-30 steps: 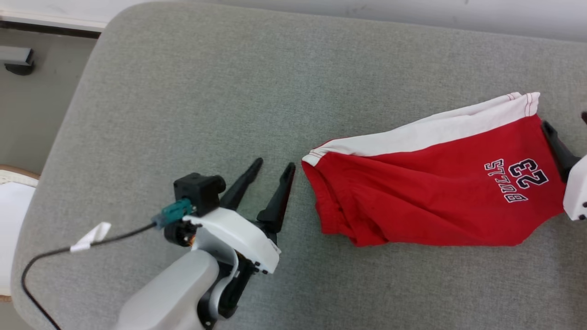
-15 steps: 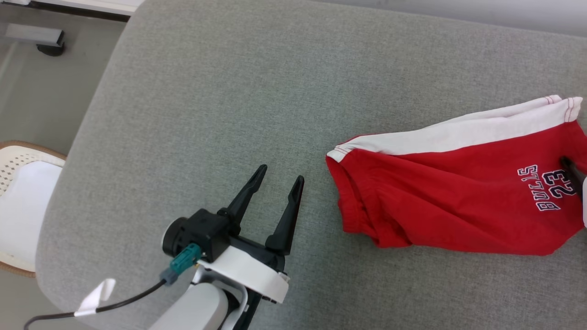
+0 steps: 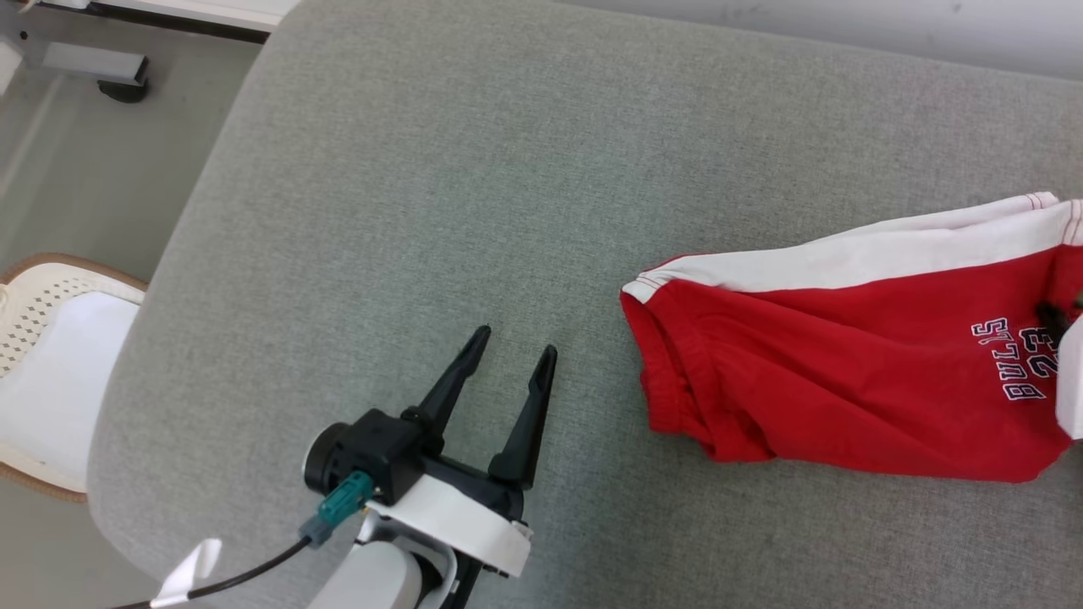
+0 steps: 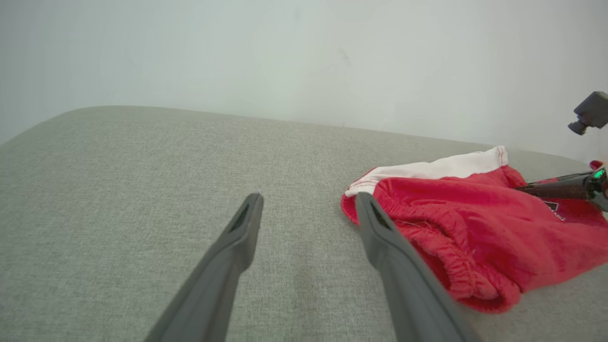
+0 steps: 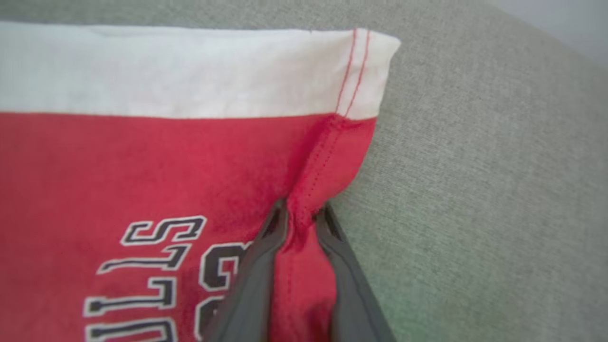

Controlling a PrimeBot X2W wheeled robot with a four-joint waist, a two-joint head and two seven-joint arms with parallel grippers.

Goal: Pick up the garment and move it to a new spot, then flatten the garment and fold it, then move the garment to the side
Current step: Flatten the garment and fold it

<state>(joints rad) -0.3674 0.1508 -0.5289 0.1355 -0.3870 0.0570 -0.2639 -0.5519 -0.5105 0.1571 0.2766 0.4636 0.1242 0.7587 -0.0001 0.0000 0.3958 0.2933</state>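
Red shorts [image 3: 846,381] with a white side stripe and a "BULLS 23" print lie crumpled on the grey cushion [image 3: 508,186], to the right. My left gripper [image 3: 517,340] is open and empty, resting a short way left of the elastic waistband [image 4: 451,256]. In the left wrist view my left gripper [image 4: 308,195] has its right finger just before the waistband's corner. My right gripper [image 5: 301,209] is shut on the red hem of the shorts [image 5: 142,166], just below the white stripe's corner. At the head view's right edge a dark fingertip [image 3: 1052,315] lies on the print.
The cushion's rounded left edge drops to the floor. A woven chair with a white seat [image 3: 51,381] stands beside it. A metal foot [image 3: 101,72] sits at the far left. A pale wall [image 4: 304,57] runs behind the cushion. A black cable [image 3: 245,571] trails from my left wrist.
The head camera has swung, shifting the whole picture right. The gap between my left gripper and the waistband has widened. My right gripper's finger, earlier beside the hem, now lies on the fabric.
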